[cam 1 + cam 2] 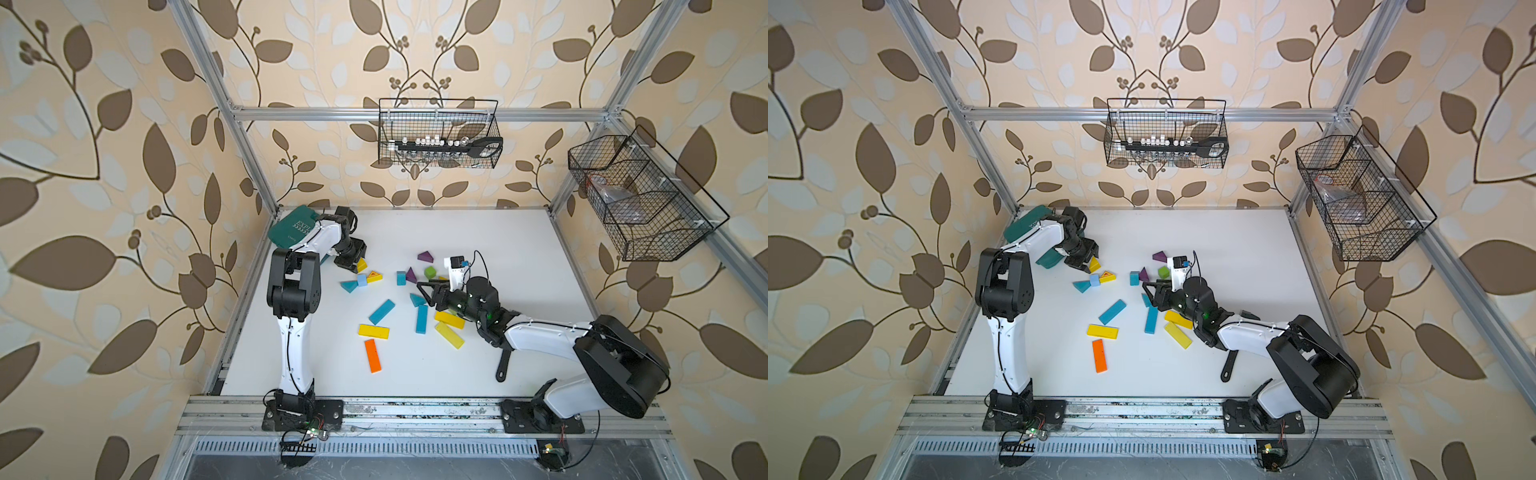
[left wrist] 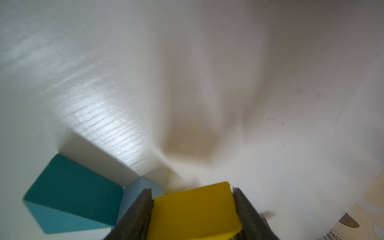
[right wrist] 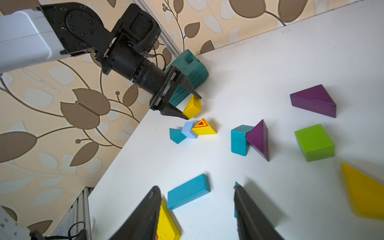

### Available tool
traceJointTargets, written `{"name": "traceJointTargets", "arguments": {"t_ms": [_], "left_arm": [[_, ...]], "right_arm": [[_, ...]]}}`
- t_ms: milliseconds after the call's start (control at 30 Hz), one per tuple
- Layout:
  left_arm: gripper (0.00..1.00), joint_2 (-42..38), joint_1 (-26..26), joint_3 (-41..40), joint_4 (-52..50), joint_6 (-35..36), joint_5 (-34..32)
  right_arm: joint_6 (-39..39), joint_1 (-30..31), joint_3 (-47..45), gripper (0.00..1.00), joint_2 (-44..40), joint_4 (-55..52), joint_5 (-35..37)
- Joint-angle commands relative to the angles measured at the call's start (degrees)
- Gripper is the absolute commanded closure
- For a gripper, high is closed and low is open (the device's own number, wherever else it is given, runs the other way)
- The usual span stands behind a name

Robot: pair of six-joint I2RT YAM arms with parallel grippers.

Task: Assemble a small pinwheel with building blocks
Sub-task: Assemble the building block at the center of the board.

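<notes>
Left pincer (image 3: 193,108) clamps yellow wedge (image 2: 193,207); right pincer (image 3: 197,187) half-open, empty. Three yellow bars (image 1: 374,331) (image 1: 449,319) (image 1: 449,335), two teal bars (image 1: 381,311) (image 1: 422,318), one orange bar (image 1: 372,355).

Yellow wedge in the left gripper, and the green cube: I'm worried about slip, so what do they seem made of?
Yellow wedge: probably painted wood, possibly dense plastic; flat matte colour, no glare, crisp edges. Green cube: same kind by its look; even matte coat, slightly softened edges. No grain shows, so wood is a guess.
</notes>
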Motion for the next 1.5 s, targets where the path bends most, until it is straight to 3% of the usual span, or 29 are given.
{"name": "traceJointTargets", "arguments": {"t_ms": [0, 367, 567, 833, 967, 1167, 1467], "left_arm": [[0.70, 1.0, 0.5, 2.3, -1.4, -0.4, -1.1], [0.64, 4.1, 0.6, 4.0, -2.0, 0.3, -0.9], [0.48, 5.2, 0.6, 4.1, -1.8, 0.4, -0.3], [0.42, 5.8, 1.1, 4.5, -2.0, 1.1, 0.1], [0.32, 5.7, 1.4, 4.8, -2.2, 1.5, 0.3], [0.31, 5.1, 2.1, 5.3, -2.0, 2.1, 1.3], [0.24, -3.0, 6.0, 5.9, -2.9, 7.4, 3.0]], "right_arm": [[-1.0, -0.2, -0.3, 0.43, -0.5, -0.9, -0.7], [-1.2, -0.3, 0.0, 0.42, -0.3, -1.5, -0.6], [-1.3, -0.3, 0.3, 0.38, 0.2, -1.7, -1.0], [-1.5, -0.4, 0.7, 0.37, 0.4, -2.6, -1.0], [-1.6, -0.4, 1.1, 0.35, 0.3, -3.6, -1.2], [-1.6, -0.5, 1.9, 0.33, -0.2, -5.4, -1.3], [0.0, 1.2, 13.2, 0.39, 2.6, -23.6, 0.6]]}}
